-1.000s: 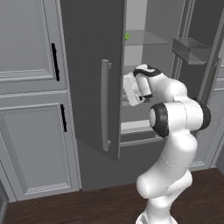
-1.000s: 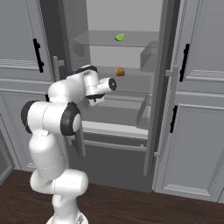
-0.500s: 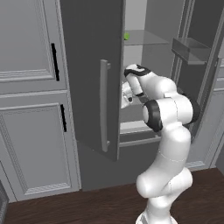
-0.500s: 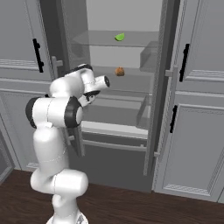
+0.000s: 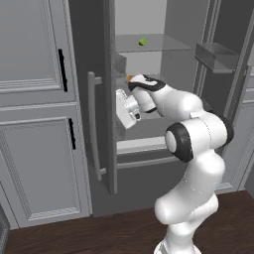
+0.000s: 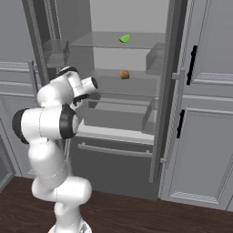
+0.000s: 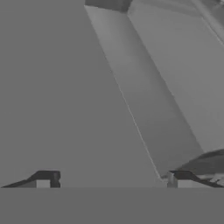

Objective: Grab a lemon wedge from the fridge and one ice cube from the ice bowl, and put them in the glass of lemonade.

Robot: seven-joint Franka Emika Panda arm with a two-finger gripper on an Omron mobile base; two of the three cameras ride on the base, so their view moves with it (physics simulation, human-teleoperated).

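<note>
With no writing legible, lemon wedge (image 6: 124, 38) lies on fridge (image 6: 136, 41) shelf.

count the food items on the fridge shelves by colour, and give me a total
yellow-green: 1, the lemon wedge on the upper shelf of the fridge
orange-brown: 1, the rounded lump on the shelf below
total: 2

Matt dark grey on the fridge (image 6: 113, 159) panels around the pincer (image 7: 111, 177); clear plastic-looking door bins (image 5: 217, 54) to its side; smooth pale shelves (image 6: 116, 43) above; dark wood-grain floor (image 6: 136, 214) below; glossy white arm (image 5: 193, 149) behind.
</note>
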